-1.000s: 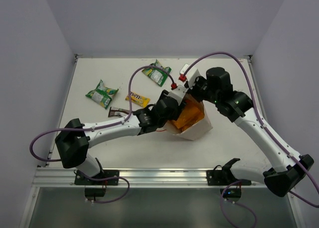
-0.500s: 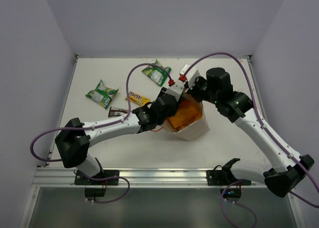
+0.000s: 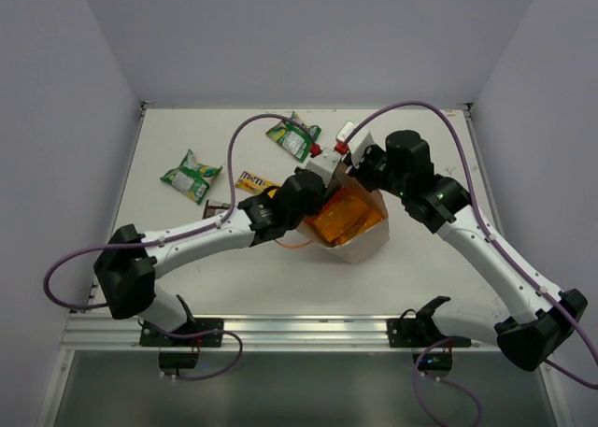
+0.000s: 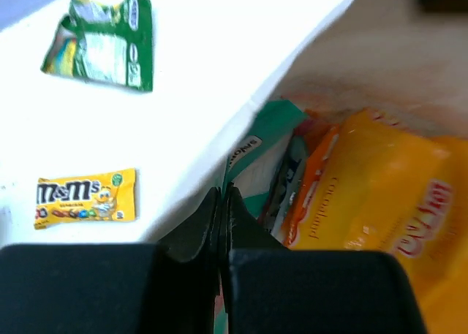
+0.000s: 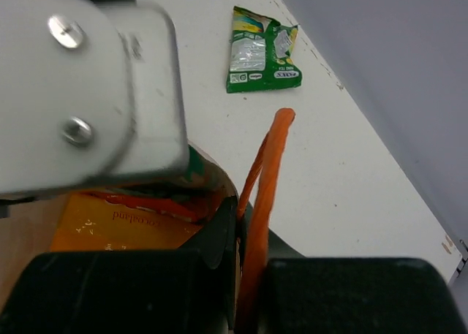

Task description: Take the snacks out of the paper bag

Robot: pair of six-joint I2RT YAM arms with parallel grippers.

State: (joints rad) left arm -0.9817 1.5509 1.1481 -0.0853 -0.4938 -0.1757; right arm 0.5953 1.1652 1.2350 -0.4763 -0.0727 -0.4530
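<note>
Black fingers of the left gripper (image 4: 221,196) are pressed together just inside the bag's mouth. They look nipped on the lower edge of a teal-and-white glossy pouch (image 4: 257,150) (a sliver of teal shows down between them, so I'd say they have it). Right against that pouch sits a thin dark packet (image 4: 287,182), and beside that a big glossy orange bag (image 4: 373,202). All three are inside the tall beige paper bag (image 3: 366,247).

The right gripper (image 5: 235,218) has its fingers closed on the bag's rim, with the red-orange string handle (image 5: 267,166) running up out of the pinch. It holds the bag tipped, mouth open, near the middle of the white tabletop (image 3: 308,291).

Further out on the table, four snacks are already free:
- a green-and-white crinkled pouch (image 3: 192,177), well to the left
- a second green-and-white pouch (image 3: 295,135), towards the far edge
- a yellow candy bar (image 3: 254,181), near the left arm's wrist
- a dark brown bar (image 3: 217,206), just below the yellow one

By my reckoning the job is roughly half done. The teal pouch is gripped but not yet out, and the orange bags and the dark packet are left inside. Whether anything lies beneath them I cannot tell.
</note>
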